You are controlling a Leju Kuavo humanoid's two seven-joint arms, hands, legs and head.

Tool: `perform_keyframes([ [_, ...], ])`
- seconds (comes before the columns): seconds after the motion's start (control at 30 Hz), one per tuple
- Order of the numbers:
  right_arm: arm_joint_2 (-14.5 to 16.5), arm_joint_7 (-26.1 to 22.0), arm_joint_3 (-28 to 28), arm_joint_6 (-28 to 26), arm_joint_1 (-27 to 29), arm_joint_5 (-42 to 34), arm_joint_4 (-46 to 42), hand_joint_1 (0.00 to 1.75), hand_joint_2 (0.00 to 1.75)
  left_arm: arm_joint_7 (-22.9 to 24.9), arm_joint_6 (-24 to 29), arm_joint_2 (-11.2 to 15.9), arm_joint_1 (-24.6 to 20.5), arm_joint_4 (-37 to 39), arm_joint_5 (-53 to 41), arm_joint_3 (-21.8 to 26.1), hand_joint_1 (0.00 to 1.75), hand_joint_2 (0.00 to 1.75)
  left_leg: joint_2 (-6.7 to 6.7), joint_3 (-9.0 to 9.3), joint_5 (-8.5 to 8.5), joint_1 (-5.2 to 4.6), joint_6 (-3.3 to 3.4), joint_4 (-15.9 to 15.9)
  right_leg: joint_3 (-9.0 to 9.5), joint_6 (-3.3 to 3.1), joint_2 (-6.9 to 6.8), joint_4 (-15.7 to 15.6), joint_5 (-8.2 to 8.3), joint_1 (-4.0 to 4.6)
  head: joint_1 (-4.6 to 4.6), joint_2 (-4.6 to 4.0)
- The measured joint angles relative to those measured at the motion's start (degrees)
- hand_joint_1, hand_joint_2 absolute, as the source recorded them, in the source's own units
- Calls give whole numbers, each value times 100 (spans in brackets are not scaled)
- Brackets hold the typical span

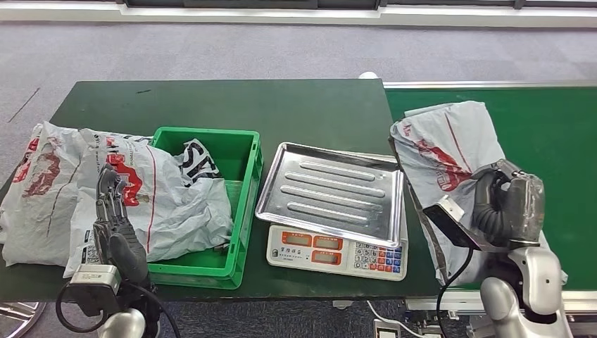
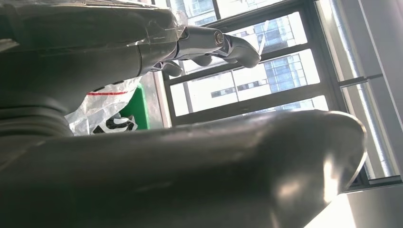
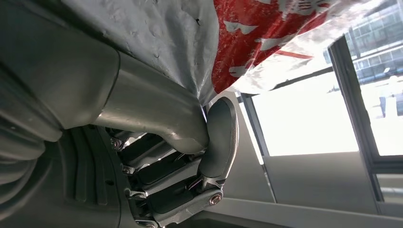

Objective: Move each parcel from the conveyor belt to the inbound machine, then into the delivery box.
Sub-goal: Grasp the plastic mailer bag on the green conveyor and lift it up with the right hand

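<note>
The right hand (image 1: 508, 201) pinches a grey parcel (image 1: 447, 151) held up above the belt (image 1: 556, 134), its fingertips (image 3: 219, 137) visible against the plastic. The left hand (image 1: 116, 218) hovers with fingers spread over bags (image 1: 63, 190) that half cover the green box (image 1: 243, 204) beside the scale (image 1: 331, 193).

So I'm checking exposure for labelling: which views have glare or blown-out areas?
Head view: evenly lit, mild sheen on the steel tray. Left wrist view: windows overexposed, left hand backlit and dark. Right wrist view: window washed out white behind the parcel.

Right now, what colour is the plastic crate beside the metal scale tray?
Green, clearest in the head view: plastic crate.
</note>
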Motion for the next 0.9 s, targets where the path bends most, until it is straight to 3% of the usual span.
perform_keyframes([
  [0.6,-2,-208,-294,15,252,-199,-271,175,175,62,28,-18,17,-11,-19,0,0,0,2,-1,-1,0,0,0,-1,0,2,0,0,0,0,0],
  [0.9,32,-815,-294,-627,151,-255,-279,175,175,65,18,-83,7,-20,-76,0,0,0,1,-3,-1,0,0,-1,0,0,2,0,0,0,0,0],
])
